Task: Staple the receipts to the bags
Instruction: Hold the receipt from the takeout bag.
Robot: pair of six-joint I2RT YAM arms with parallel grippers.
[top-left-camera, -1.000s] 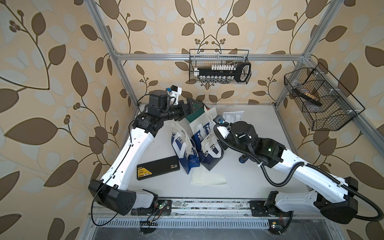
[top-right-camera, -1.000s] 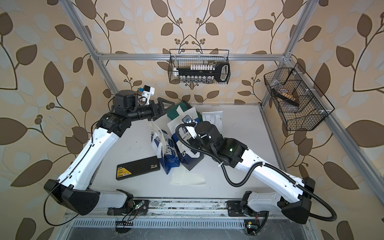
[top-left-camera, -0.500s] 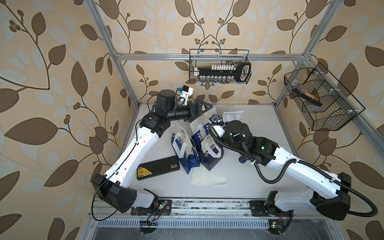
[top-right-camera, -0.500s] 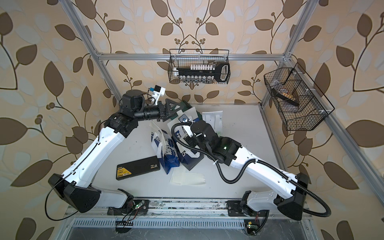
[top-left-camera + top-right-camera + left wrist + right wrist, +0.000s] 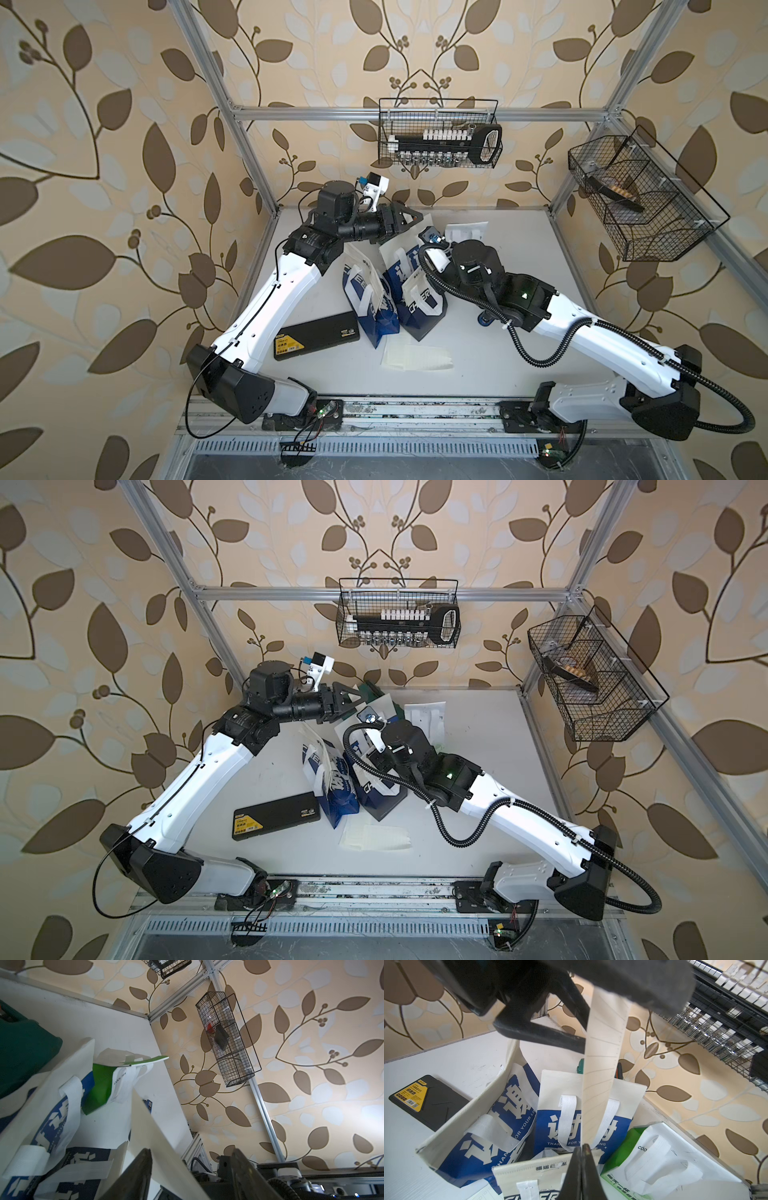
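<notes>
four bags (image 5: pixel 560 1084) on white table (image 5: pixel 519 365), leafy walls (image 5: pixel 104 124); left jaws spread, right jaws pinching a receipt (image 5: pixel 602 1053).

"COOL TEA" printed on the green-and-white bag (image 5: pixel 99 1088), "FOR YOUR LI…" on a navy bag (image 5: pixel 517 1118), "CHEER" on another navy bag (image 5: pixel 419 297)

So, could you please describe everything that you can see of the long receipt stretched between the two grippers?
The receipt is a long, narrow strip of thin white paper with faint printed lines across it. It is pulled nearly straight in the air above the navy-and-white bags. The right gripper is shut on one end. The other end passes between the open jaws of the left gripper and lies against one of them.
</notes>
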